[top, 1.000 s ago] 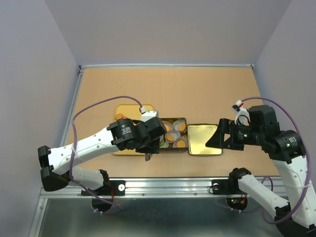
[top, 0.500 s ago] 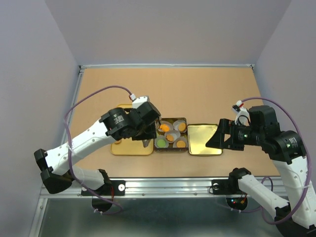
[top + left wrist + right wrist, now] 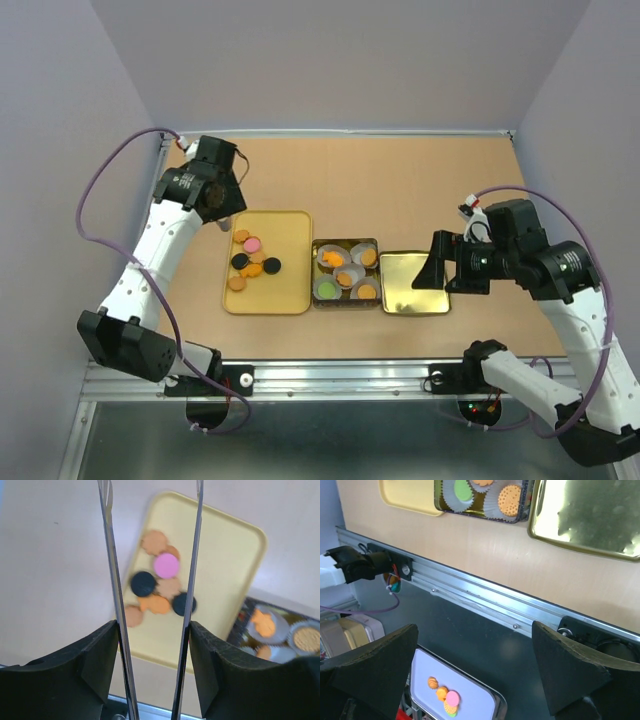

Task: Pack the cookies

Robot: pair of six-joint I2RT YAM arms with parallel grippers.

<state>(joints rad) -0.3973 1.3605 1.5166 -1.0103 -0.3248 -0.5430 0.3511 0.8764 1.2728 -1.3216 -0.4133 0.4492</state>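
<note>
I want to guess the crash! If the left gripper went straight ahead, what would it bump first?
Probably the loose cookies on the yellow tray; the pink cookie lies between its open jaws. Depth is unclear.

Bright, even light; left wrist view blurred; gold lid (image 3: pixel 585 520) glares.

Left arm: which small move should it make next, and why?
Probably keep drawing the left arm back, away from the yellow tray. Its jaws stand open and empty, raised away from the tray, and every cup in the box is filled.
</note>
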